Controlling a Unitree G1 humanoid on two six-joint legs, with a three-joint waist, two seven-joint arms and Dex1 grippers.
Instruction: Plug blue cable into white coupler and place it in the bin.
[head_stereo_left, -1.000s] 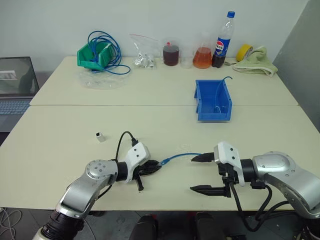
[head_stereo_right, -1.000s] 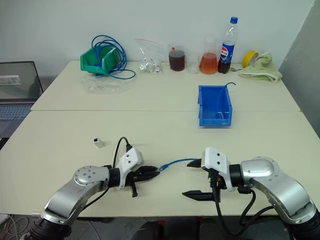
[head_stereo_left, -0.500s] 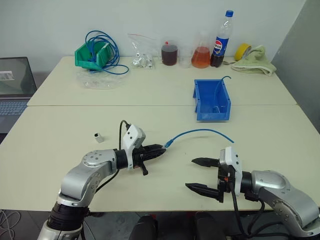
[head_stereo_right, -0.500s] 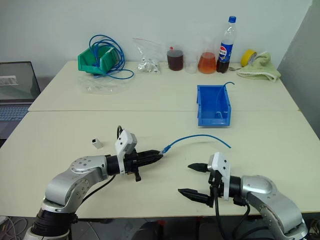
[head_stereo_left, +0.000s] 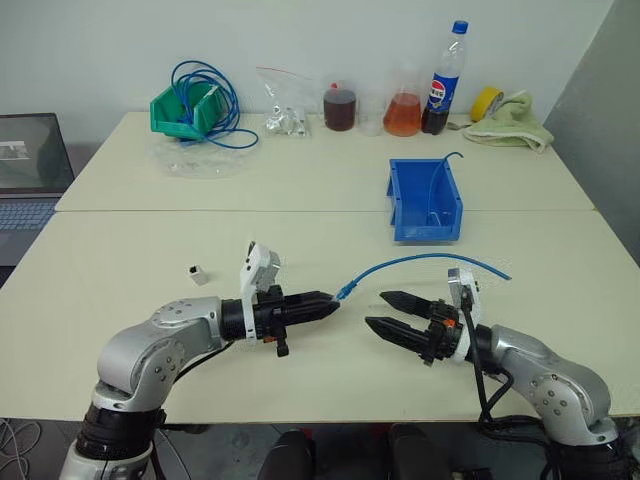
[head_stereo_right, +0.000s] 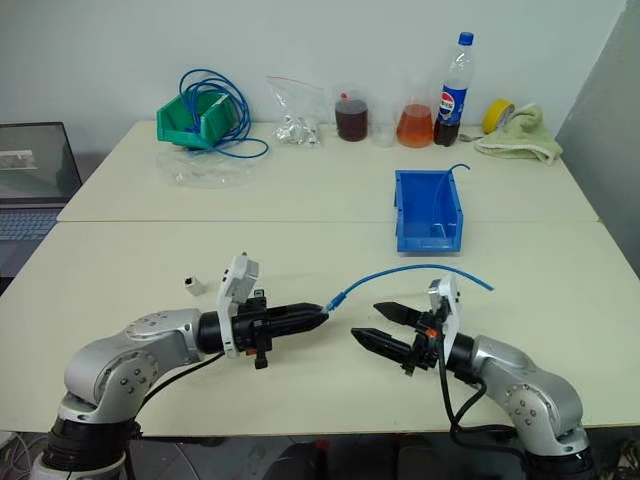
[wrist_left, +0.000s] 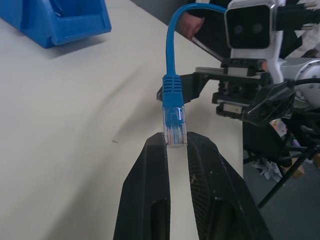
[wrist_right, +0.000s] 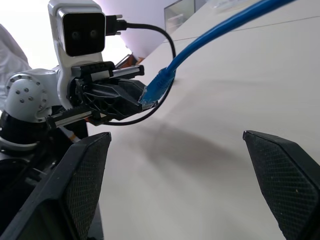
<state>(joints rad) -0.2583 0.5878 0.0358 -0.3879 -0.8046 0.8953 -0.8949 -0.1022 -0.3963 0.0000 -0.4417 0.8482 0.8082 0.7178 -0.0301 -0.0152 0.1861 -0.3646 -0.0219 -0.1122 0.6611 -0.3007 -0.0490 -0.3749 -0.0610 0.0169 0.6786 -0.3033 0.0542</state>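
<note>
My left gripper (head_stereo_left: 333, 299) is shut on the clear plug (wrist_left: 174, 126) of the blue cable (head_stereo_left: 430, 262) and holds it level above the near table, pointing right. The cable arcs off to the right, its far end (head_stereo_left: 508, 276) free. Facing the plug a short way to its right, my right gripper (head_stereo_left: 376, 309) stands open with nothing between its fingers (wrist_right: 85, 186). The white coupler (head_stereo_left: 199, 273) lies on the table beyond my left arm, apart from both grippers. The blue bin (head_stereo_left: 425, 200) stands across the seam between the far and near tables, right of centre.
At the back left a green bin (head_stereo_left: 186, 108) holds a coiled blue cable bundle. A plastic bag (head_stereo_left: 281, 116), two flasks of liquid (head_stereo_left: 404, 112), a cola bottle (head_stereo_left: 445, 80), yellow tape and a towel (head_stereo_left: 512, 122) line the back edge. A laptop (head_stereo_left: 30, 160) sits at far left.
My left gripper has risen off the table with the plug, and the cable now arcs in the air. My right gripper has rolled and moved in to face the plug.
</note>
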